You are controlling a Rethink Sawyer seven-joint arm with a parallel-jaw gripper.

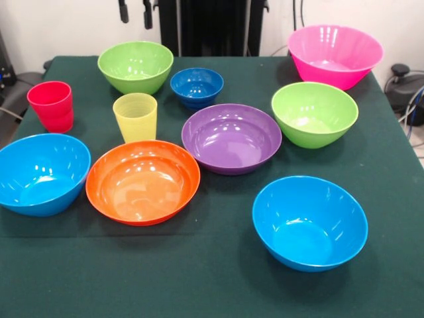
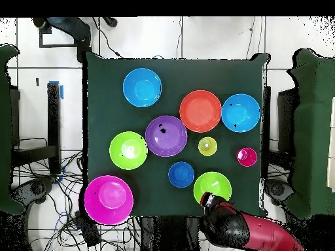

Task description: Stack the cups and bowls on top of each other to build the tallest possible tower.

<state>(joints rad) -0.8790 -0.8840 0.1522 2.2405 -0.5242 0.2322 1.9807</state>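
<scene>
Pincer [image 1: 135, 12] up high at the top edge of the front view, only two dark tips showing. Tips apart, holding nothing. Red and black arm [image 2: 242, 229] at the table's edge in the overhead view, beside one lime green bowl.

Right under the tips: far lime green bowl [image 1: 135, 66], well below them, not touching. Just beside it, toward the picture's right: small dark blue bowl [image 1: 197, 86]. Below the far lime green bowl in the picture, straight down from the pincer: yellow cup [image 1: 135, 116], upright. Red cup [image 1: 51, 106] off to the picture's left, upright too, well apart from the pincer.

Big pink bowl [image 1: 334, 54] at the far right corner. Second lime green bowl [image 1: 314, 112] just below it in the picture. Purple bowl [image 1: 231, 138] in the middle, close to the orange bowl [image 1: 142, 181]. Left light blue bowl [image 1: 41, 173] next to the orange one. Near light blue bowl [image 1: 309, 222] at the front, farthest from the pincer.

All mouth up on the dark green table [image 1: 212, 291], each standing on its own spot.
</scene>
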